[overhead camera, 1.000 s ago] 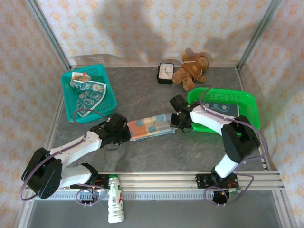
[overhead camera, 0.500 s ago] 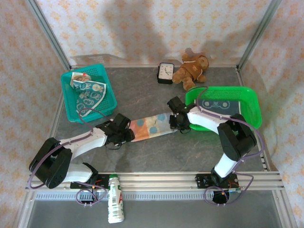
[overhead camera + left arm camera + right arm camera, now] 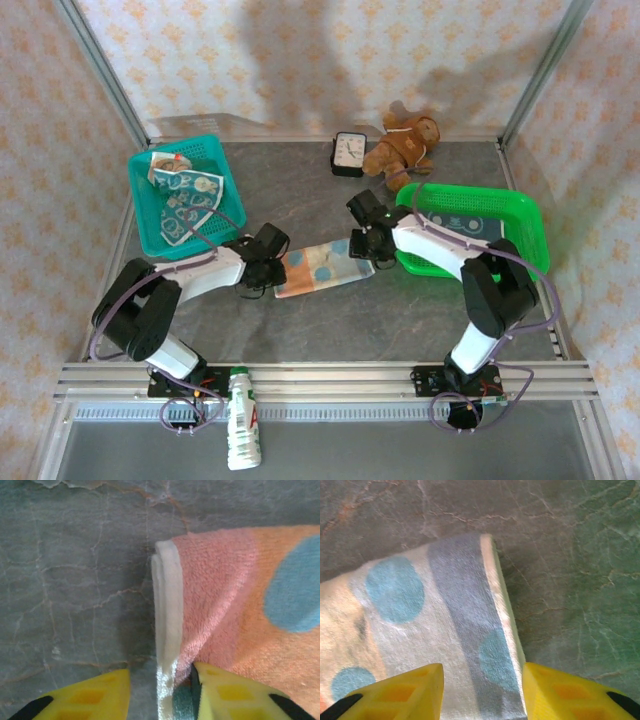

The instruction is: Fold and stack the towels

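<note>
Both arms have swung away from the near edge and their jaws have parted since a second ago; the orange-and-blue dotted towel [image 3: 322,268] lies about as long as before.
The towel rests flat on the grey bench [image 3: 300,200] between the two baskets. The left gripper [image 3: 275,270] stands open astride the towel's folded pink end, the right gripper [image 3: 363,246] open over its grey-striped corner. More towels [image 3: 185,190] sit in the teal basket [image 3: 232,215]; a dark navy towel [image 3: 455,225] lies in the green basket [image 3: 530,215].
</note>
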You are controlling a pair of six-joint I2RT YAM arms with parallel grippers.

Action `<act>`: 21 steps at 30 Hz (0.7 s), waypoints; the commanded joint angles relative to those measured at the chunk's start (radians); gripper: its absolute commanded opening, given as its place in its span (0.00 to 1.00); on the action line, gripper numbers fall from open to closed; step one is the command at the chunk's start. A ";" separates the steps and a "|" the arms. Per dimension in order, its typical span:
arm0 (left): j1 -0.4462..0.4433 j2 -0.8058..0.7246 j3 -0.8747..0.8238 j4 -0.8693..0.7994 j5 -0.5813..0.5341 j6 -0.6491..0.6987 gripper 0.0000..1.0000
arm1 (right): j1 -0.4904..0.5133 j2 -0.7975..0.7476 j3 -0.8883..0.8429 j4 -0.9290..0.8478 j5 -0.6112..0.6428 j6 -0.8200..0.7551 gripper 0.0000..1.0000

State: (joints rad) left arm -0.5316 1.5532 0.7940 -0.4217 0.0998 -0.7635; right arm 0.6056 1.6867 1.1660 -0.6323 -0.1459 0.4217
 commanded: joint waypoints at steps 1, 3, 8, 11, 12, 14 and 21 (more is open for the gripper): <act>0.021 0.013 0.014 -0.075 -0.081 0.036 0.26 | 0.015 0.033 0.039 -0.009 0.022 0.006 0.45; 0.036 -0.001 0.001 -0.098 -0.094 0.044 0.21 | 0.023 0.050 0.053 0.002 0.014 0.017 0.46; 0.100 -0.084 -0.051 -0.172 -0.135 0.077 0.20 | 0.047 0.093 0.076 0.046 -0.024 0.040 0.48; 0.122 -0.130 -0.083 -0.161 -0.100 0.101 0.21 | 0.063 0.100 0.055 0.093 -0.041 0.063 0.50; 0.122 -0.137 -0.088 -0.150 -0.084 0.101 0.21 | 0.068 0.100 0.042 0.115 -0.048 0.069 0.51; 0.122 -0.136 -0.093 -0.125 -0.050 0.100 0.21 | 0.078 0.100 0.013 0.161 -0.065 0.085 0.52; 0.121 -0.100 -0.094 -0.102 -0.012 0.092 0.21 | 0.120 0.140 -0.026 0.238 -0.067 0.104 0.53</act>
State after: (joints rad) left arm -0.4107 1.4361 0.7097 -0.5259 0.0734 -0.6819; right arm 0.7113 1.7947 1.1496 -0.4366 -0.2264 0.5053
